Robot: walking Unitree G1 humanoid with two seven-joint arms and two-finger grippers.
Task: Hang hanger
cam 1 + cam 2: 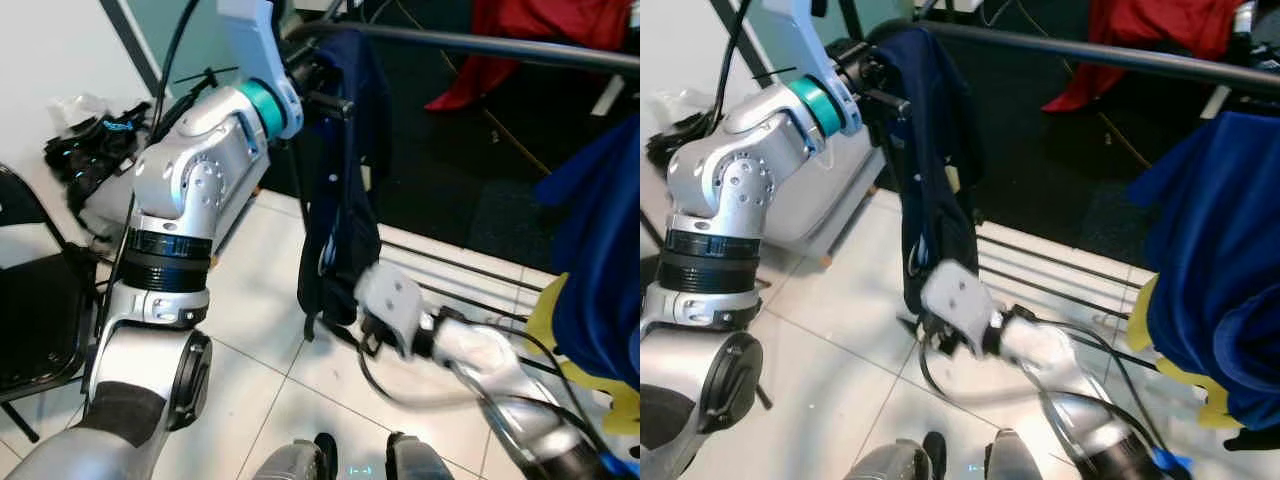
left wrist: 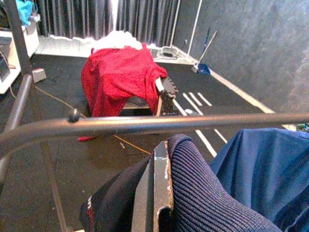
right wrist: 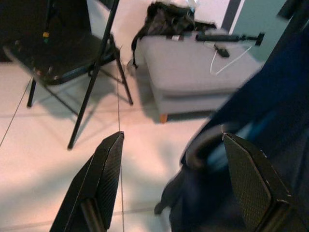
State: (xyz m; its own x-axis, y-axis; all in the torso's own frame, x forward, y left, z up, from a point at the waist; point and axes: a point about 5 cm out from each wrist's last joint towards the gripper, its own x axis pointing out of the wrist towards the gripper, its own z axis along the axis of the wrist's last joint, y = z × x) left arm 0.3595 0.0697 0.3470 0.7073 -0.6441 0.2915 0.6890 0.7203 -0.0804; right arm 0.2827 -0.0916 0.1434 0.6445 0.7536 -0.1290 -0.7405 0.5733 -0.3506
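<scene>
1. White floor tiles [image 1: 270, 330] meet a black carpet behind, and a dark grey metal clothes rail [image 1: 1090, 52] crosses the top of your head views.

2. Your left gripper [image 1: 318, 88] is raised to the rail's near end, against the collar of the dark navy ribbed garment [image 1: 935, 170] that droops from there toward the floor. The hanger itself is hidden under the cloth. In the left wrist view one finger [image 2: 154, 198] presses the ribbed collar just below the rail, so the grip reads as clenched on the garment.

3. Your right gripper [image 3: 169, 183] sits low beside the garment's hem, its two black fingers spread wide and holding nothing.

4. Handling, as a judgement: the knit is soft, limp and light and will sag and swing; take hold at the stiff collar end, not the loose hem.

5. The left wrist view shows a red cloth draped over a chair [image 2: 120, 77] and a blue garment [image 2: 260, 169] beside the navy one.

6. The right wrist view shows a black folding chair [image 3: 63, 53] and a grey ottoman [image 3: 193, 67] carrying a white cable.
</scene>
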